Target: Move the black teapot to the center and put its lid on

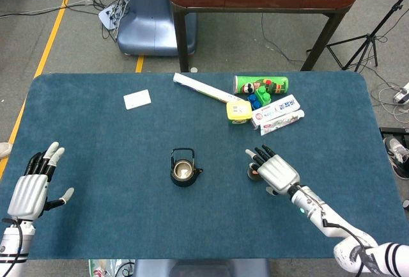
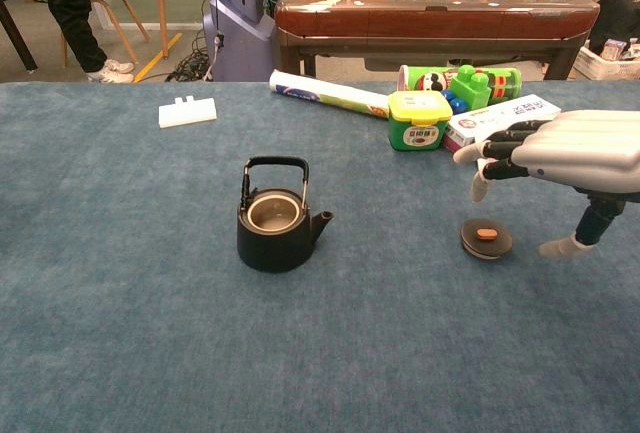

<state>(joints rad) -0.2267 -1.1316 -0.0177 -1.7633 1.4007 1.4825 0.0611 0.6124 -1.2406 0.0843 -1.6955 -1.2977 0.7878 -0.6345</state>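
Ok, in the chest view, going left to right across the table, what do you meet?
White block → black teapot → yellow-lidded green tub → lid → right hand, hovering open above the lid's right side.

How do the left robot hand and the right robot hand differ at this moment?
The right robot hand hovers over the lid, fingers spread; the left robot hand is far from it, near the table's edge. The right appears in both views, the left only in the head view. Both hold nothing.

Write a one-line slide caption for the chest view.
Right hand hovers open above the round black lid; the uncovered black iron teapot stands apart on the blue tablecloth.
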